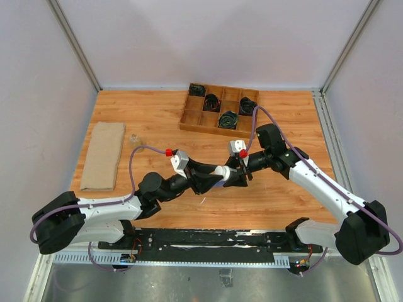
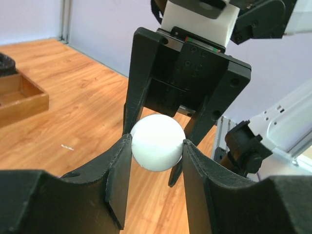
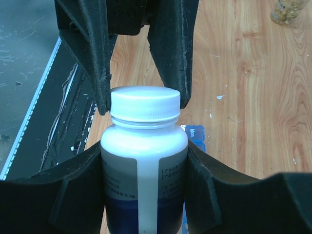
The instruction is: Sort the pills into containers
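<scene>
A white pill bottle point(image 3: 144, 165) with a blue-and-grey label and a white ribbed cap point(image 3: 144, 103) is held above the table between both arms, at the middle of the top view point(image 1: 220, 171). My right gripper point(image 3: 144, 156) is shut on the bottle's body. My left gripper point(image 2: 157, 146) is shut on the cap point(image 2: 157, 142), its fingers point(image 3: 92, 63) pinching the cap's two sides. The translucent-blue pill organizer point(image 3: 196, 134) lies on the table under the bottle; only one end marked "Mon." shows. No loose pills are visible.
A wooden divided tray point(image 1: 194, 128) of black cables stands at the back centre, also in the left wrist view point(image 2: 27, 100). A flat brown pad point(image 1: 104, 155) lies at the left. A small clear jar point(image 1: 133, 138) sits beside it, also in the right wrist view point(image 3: 288, 9).
</scene>
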Robot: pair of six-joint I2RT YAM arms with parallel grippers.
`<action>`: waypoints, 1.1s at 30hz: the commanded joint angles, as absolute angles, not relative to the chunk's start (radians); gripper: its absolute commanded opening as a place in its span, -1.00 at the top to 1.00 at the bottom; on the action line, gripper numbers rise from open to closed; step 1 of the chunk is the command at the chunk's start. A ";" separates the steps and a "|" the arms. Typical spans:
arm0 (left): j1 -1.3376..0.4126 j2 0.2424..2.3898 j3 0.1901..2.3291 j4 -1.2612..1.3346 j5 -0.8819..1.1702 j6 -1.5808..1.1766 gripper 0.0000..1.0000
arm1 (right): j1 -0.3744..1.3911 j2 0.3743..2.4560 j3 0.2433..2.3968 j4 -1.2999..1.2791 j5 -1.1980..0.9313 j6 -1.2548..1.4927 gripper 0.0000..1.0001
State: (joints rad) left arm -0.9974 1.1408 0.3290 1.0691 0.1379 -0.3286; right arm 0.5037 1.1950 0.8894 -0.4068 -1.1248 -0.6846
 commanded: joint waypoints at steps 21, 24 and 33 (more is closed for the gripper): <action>-1.048 1.100 0.517 0.694 -0.158 -1.055 0.88 | 0.485 1.198 0.912 -0.373 -1.059 -0.665 0.99; -1.049 1.096 0.529 0.640 -0.208 -1.149 0.88 | 0.485 1.199 0.913 -0.364 -1.042 -0.654 0.99; -1.049 1.096 0.530 0.615 -0.295 -1.347 0.90 | 0.485 1.205 0.910 -0.345 -1.008 -0.625 0.99</action>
